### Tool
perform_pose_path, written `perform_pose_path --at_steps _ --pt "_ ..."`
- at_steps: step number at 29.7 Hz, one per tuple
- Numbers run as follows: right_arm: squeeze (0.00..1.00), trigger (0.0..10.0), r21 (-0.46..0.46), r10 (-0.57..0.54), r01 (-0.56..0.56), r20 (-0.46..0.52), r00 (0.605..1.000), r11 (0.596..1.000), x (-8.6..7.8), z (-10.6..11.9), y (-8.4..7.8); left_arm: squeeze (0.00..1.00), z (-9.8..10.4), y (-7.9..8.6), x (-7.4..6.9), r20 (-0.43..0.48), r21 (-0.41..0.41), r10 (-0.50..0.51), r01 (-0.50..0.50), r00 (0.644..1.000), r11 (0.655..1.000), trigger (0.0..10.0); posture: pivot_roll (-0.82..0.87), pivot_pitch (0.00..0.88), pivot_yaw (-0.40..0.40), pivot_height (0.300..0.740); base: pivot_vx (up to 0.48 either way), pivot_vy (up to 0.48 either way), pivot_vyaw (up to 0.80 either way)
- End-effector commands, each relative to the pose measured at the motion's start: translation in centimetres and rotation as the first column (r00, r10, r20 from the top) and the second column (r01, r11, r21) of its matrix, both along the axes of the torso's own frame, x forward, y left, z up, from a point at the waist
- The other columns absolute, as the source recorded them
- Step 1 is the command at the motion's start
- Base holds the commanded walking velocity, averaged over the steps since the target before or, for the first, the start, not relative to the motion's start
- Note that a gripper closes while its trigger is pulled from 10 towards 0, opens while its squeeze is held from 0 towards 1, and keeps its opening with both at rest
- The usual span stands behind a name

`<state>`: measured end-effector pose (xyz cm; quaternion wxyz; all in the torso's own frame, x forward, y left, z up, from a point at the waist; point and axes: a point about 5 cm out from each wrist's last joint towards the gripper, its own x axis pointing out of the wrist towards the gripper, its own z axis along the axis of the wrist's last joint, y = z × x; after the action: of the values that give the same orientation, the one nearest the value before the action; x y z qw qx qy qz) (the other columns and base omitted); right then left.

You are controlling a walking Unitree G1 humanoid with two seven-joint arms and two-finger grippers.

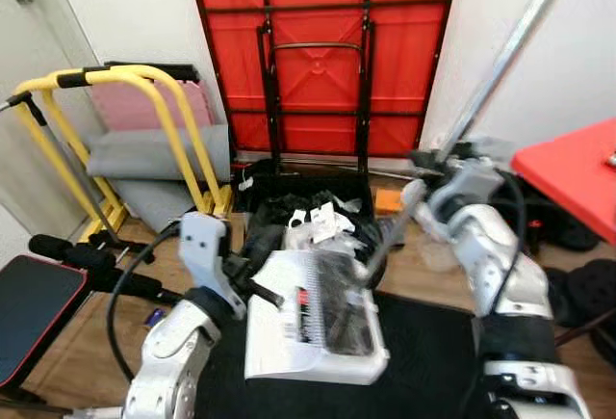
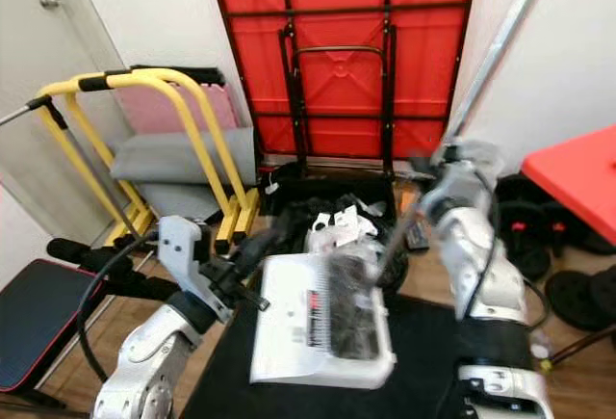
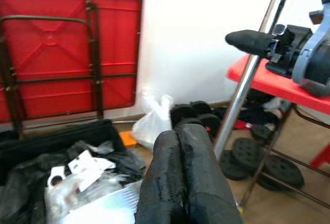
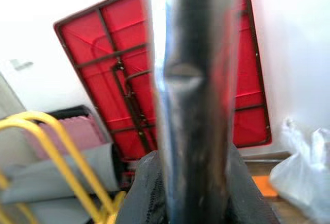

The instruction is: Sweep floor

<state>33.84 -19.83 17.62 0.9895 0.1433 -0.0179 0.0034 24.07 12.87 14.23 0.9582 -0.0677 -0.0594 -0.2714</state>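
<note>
A white dustpan point(image 1: 289, 327) hangs tilted over a black mat, with my left gripper point(image 1: 258, 267) shut on nothing by its left edge. In the left wrist view its two fingers point(image 3: 180, 183) press together above the pan's pale rim. My right gripper point(image 1: 435, 163) is shut on the silver broom handle point(image 1: 510, 48), which slants up to the right. The dark broom head point(image 1: 342, 308) rests inside the dustpan. In the right wrist view the handle point(image 4: 191, 105) runs between the black fingers point(image 4: 144, 193).
A black bin point(image 1: 308, 209) with a dark bag and white scraps stands just beyond the dustpan. A red folded table point(image 1: 322, 53) leans on the wall. A yellow frame point(image 1: 144, 120) and bench are at left. A red table point(image 1: 573, 164) and weights point(image 1: 587, 289) are at right.
</note>
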Motion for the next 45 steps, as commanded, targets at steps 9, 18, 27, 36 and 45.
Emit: perform_pose_path --at_steps 9,18,27,36,45 --pt "0.00 10.0 0.048 0.098 -0.103 0.107 0.989 0.994 0.2 1.9 2.3 0.00 -0.2 1.4 0.2 -0.026 -0.007 0.166 -0.166 0.986 0.986 10.0 -0.18 0.000 0.004 0.740 0.413 0.000 0.00" --pt "0.00 10.0 0.027 0.100 -0.104 0.121 0.988 0.994 0.1 2.2 2.2 0.00 0.0 1.2 0.1 -0.025 -0.014 0.167 -0.168 0.986 0.986 10.0 -0.18 0.000 0.001 0.740 0.413 0.000 0.00" --pt "0.00 10.0 -0.022 0.095 -0.093 0.123 0.988 0.995 0.1 2.4 1.7 0.00 0.0 0.9 -0.4 -0.034 -0.019 0.170 -0.171 0.985 0.985 10.0 -0.18 0.000 -0.005 0.740 0.412 0.000 0.00" --pt "0.00 10.0 -0.111 0.089 -0.072 0.153 0.984 0.991 0.7 3.7 1.0 0.00 0.3 0.9 -1.4 -0.055 -0.042 0.199 -0.201 0.978 0.979 10.0 -0.17 0.086 0.000 0.740 0.194 0.000 0.00" --pt "0.00 10.0 -0.279 0.010 0.048 0.204 0.979 0.959 2.9 6.0 -1.3 0.00 1.4 0.6 -4.0 -0.065 -0.027 0.204 -0.206 0.977 0.978 10.0 -0.13 0.199 -0.002 0.740 0.000 0.000 0.00"
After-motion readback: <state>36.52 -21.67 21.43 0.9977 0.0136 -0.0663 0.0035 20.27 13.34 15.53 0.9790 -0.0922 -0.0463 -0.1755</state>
